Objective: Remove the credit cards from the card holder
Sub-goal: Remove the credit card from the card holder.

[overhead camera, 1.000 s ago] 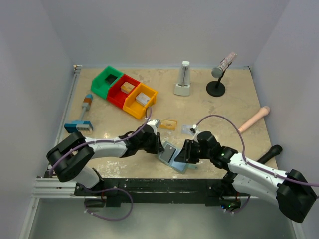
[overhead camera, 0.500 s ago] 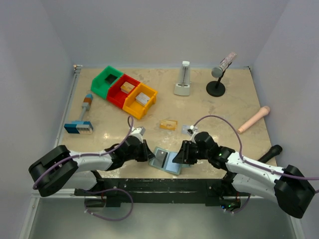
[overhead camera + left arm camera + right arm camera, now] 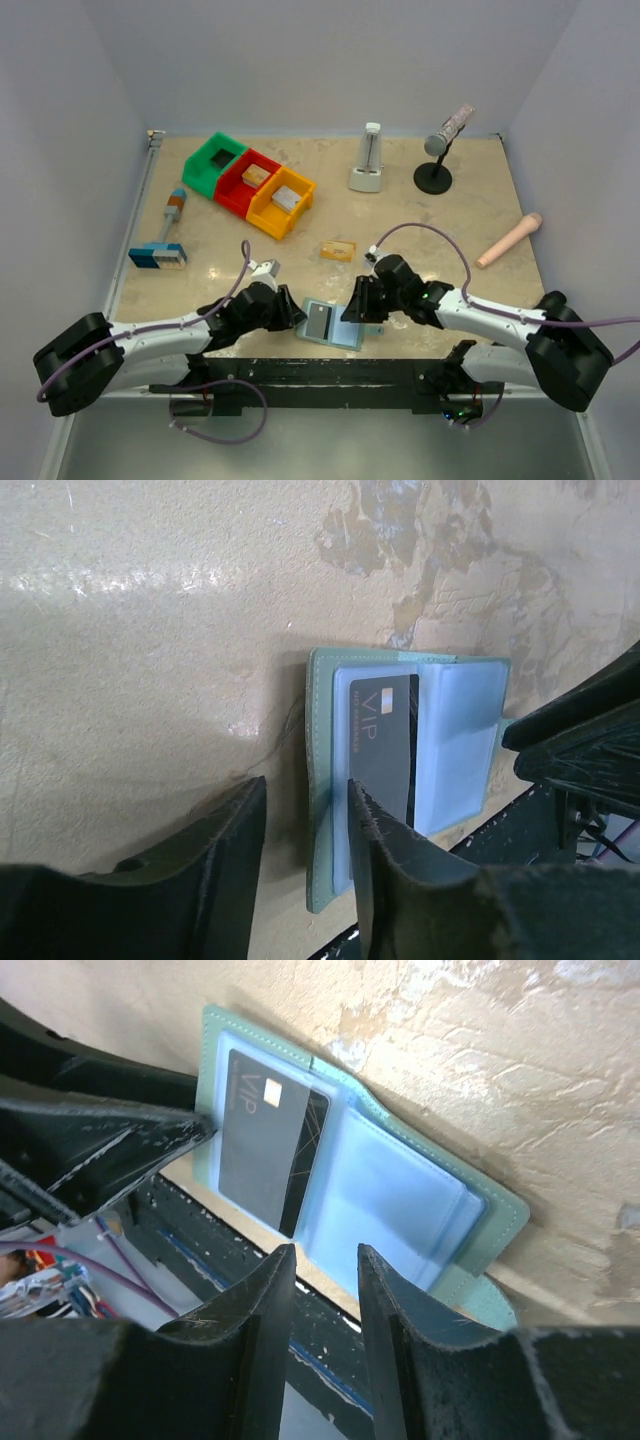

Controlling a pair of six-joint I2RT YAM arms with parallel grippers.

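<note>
One orange-gold card (image 3: pixel 338 250) lies out on the table (image 3: pixel 450 220); card holder (image 3: pixel 330 325) lies open at near edge w/ VIP card (image 3: pixel 380 740) in left pocket; left gripper (image 3: pixel 305 788) unclenched astride its left edge, prob. to pinch; right gripper (image 3: pixel 325 1252) over right panel, prob. steadying; grip unclear.

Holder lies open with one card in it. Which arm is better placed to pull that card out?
Left, probably. The grey VIP card sits in the card holder panel nearest the left fingers, which flank that panel's edge. The right fingers sit at the empty-pocket side.
</note>
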